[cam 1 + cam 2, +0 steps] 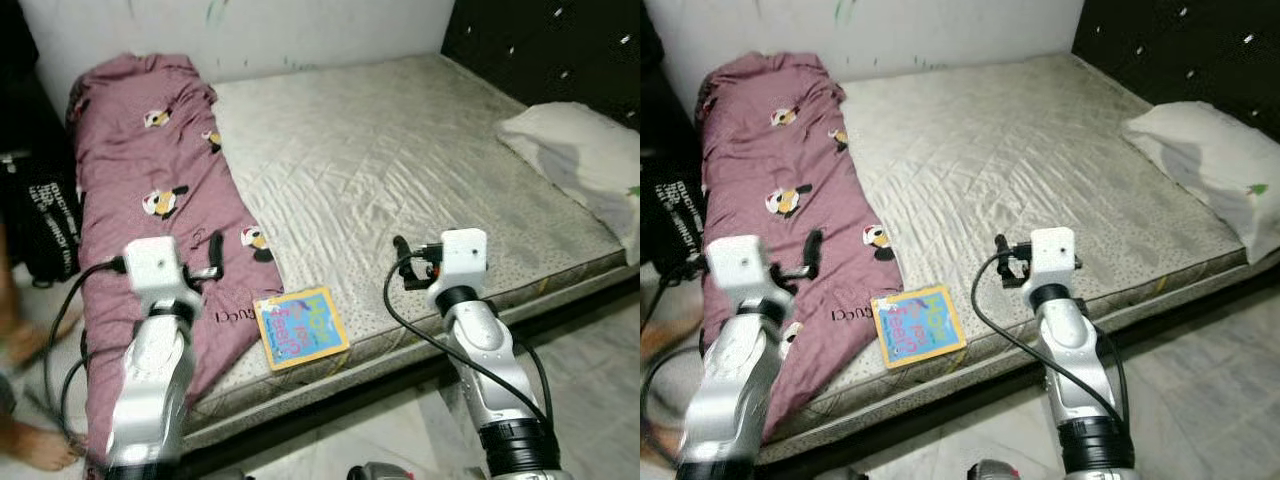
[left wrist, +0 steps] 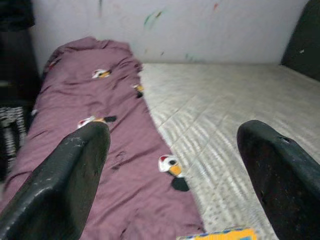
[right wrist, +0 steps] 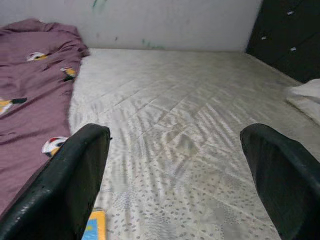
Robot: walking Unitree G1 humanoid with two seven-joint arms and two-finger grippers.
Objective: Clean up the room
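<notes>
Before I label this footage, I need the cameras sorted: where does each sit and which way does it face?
Left and right eye views: head, looking down at the bed; both silver arms show.
Left wrist view: along the open left gripper toward the maroon blanket.
Right wrist view: along the open right gripper across the mattress.
All four share the blanket and the children's book.

A maroon blanket (image 1: 770, 200) lay along the mattress (image 1: 1040, 160) at nine o'clock, a colourful book (image 1: 917, 325) at six o'clock by its edge, a white pillow (image 1: 1205, 160) at three o'clock.
</notes>
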